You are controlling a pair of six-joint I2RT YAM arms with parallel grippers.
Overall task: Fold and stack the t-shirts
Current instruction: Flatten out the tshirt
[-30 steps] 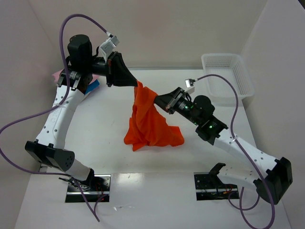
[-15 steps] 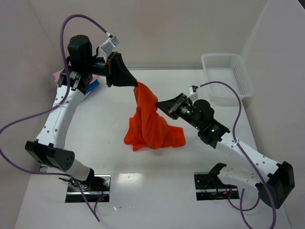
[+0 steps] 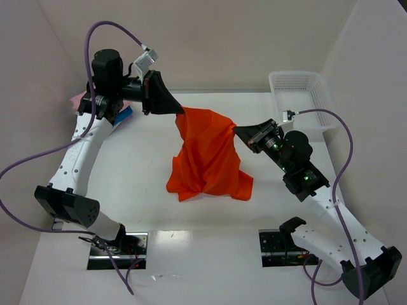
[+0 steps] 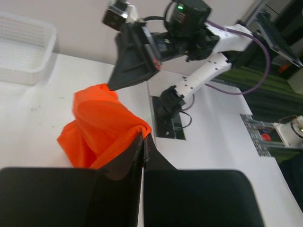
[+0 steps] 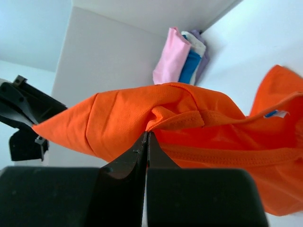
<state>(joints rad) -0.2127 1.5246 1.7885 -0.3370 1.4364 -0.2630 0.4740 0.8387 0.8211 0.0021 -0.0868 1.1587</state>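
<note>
my left gripper and right gripper both pinch the orange t-shirt at its top edge, held apart to spread it for laying flat. lower part bunched on table centre. pink t-shirt, blue t-shirt back-left.

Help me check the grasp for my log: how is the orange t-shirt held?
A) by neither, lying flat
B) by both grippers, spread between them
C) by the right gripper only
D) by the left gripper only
B: the left gripper and the right gripper each pinch the upper edge of the orange t-shirt, which hangs between them.
</note>
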